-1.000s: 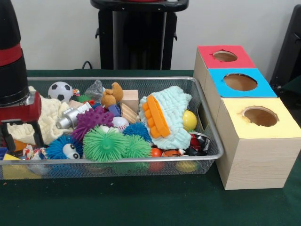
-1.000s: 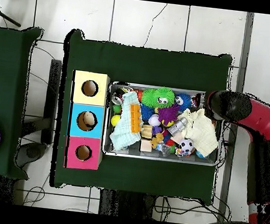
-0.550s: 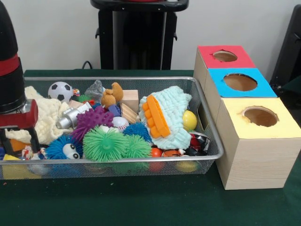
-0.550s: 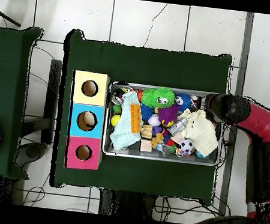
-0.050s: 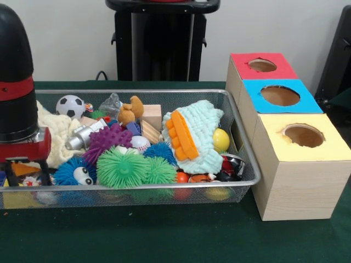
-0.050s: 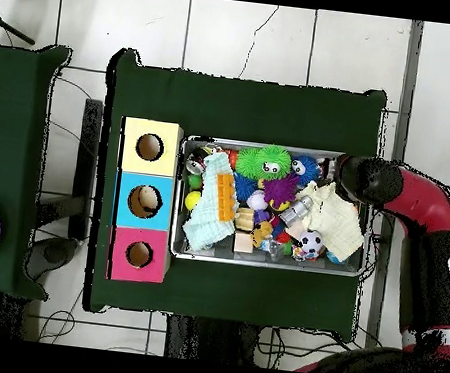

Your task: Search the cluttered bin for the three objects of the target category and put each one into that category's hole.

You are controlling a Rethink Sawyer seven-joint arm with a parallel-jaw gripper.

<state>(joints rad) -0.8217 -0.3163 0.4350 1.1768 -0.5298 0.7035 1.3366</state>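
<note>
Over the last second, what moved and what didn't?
Only the arm moved. In the front view it slid along the bin's left end toward the camera-side rim, lowering slightly; overhead it crept toward the bin's upper right corner. Whether the pincer is open or shut is not visible, and nothing shows as picked up or dropped. The toys, cream cloth and three boxes stayed put.

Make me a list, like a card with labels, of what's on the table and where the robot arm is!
Bin: silver wire mesh bin, full of toys
Toys: green spiky ball, purple spiky ball, black-and-white soccer ball, pale blue knitted cloth, cream cloth
Boxes: wooden box with red, blue and yellow tops, a round hole in each
Arm: red and black arm, gripper at the bin's left end in the front view
Gripper fingers: can't tell
</note>
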